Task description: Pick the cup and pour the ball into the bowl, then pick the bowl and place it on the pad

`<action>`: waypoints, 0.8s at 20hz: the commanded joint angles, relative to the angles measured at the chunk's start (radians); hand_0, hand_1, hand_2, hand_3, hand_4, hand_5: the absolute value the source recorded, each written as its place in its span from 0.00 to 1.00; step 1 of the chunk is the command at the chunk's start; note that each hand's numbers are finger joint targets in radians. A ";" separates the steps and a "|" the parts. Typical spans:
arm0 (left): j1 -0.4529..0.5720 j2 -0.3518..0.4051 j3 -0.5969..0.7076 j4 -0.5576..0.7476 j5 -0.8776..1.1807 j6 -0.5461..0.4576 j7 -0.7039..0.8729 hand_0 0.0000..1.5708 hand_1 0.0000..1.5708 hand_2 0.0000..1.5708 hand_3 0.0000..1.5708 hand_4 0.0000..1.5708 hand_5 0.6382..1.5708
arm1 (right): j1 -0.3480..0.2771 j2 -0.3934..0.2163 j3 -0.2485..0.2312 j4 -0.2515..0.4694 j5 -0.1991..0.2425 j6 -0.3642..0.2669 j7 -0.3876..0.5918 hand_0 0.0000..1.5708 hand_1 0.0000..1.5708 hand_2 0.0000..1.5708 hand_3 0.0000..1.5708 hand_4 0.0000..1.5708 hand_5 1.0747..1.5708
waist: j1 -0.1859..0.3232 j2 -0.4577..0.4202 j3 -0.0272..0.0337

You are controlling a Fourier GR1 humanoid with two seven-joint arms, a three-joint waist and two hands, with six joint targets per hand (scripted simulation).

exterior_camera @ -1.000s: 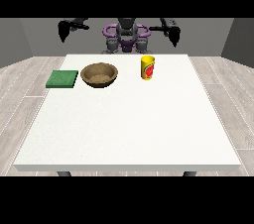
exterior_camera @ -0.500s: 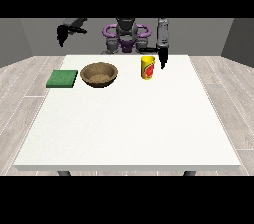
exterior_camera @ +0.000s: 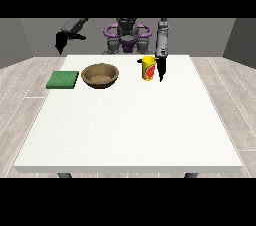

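Since the yellow cup (exterior_camera: 148,67) stands upright and untouched at the far side of the desk (exterior_camera: 130,120), the step in hand looks like the reach for the first pick. The hand at the view's right (exterior_camera: 161,68) hangs just beside the cup, fingers pointing down; whether they are spread or closed I cannot tell, and it holds nothing. Next it must close round the cup's side, lift, and tip it over the wooden bowl (exterior_camera: 100,75), which sits nearby toward the view's left. The green pad (exterior_camera: 63,79) lies left of the bowl in the view. The hand at the view's left (exterior_camera: 60,43) is raised, carrying nothing. The cup bears a red mark; no writing is legible. The ball is not visible.
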 commanded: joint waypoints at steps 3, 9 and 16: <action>-0.079 0.018 0.038 0.189 0.016 -0.007 -0.096 0.00 0.00 0.00 0.00 0.00 0.95 | -0.004 0.007 -0.005 0.064 0.027 -0.008 -0.052 0.00 0.00 0.00 0.00 0.00 1.00 | 0.007 -0.007 -0.0001; -0.148 0.040 0.092 0.270 0.038 0.024 -0.207 0.00 0.00 0.00 0.00 0.49 0.73 | -0.064 -0.057 -0.041 0.044 -0.038 0.055 -0.021 0.00 0.00 0.00 0.00 0.00 1.00 | -0.032 0.065 -0.0004; -0.037 -0.002 0.009 0.240 -0.137 0.306 -0.232 0.84 0.84 1.00 1.00 0.94 0.66 | -0.089 -0.110 -0.063 0.023 -0.064 0.069 0.049 0.00 0.00 0.00 0.00 0.00 1.00 | -0.089 0.069 -0.0008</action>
